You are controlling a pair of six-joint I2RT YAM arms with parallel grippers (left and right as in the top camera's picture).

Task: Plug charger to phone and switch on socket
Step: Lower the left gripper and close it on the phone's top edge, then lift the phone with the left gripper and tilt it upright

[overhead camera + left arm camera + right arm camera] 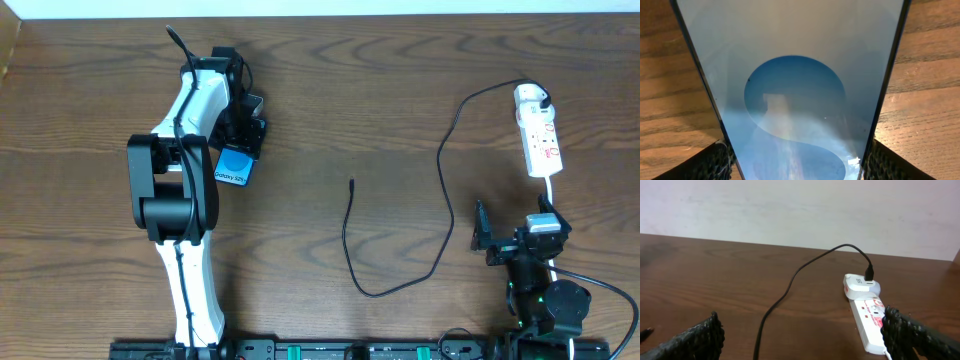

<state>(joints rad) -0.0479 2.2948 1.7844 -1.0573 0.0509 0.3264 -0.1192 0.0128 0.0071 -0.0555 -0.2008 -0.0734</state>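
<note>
Overhead shows phone [233, 167] far left on table [380, 70] under L arm, "Galaxy S25" legible on blue screen; only L wrist cam shows L gripper [800, 162] w/ a pad at each long edge, apparently clamped on it. Charger [441, 160] runs from socket [540, 135] far right, tip loose mid-table, well apart from phone; R wrist cam alone shows it plugged into a white adapter [857, 286]. R gripper [513, 222] gapes wide, empty, near socket; socket's red print unreadable.

Dark wooden table [330, 90] carries the white socket [541, 138] and black charger [441, 165].
</note>
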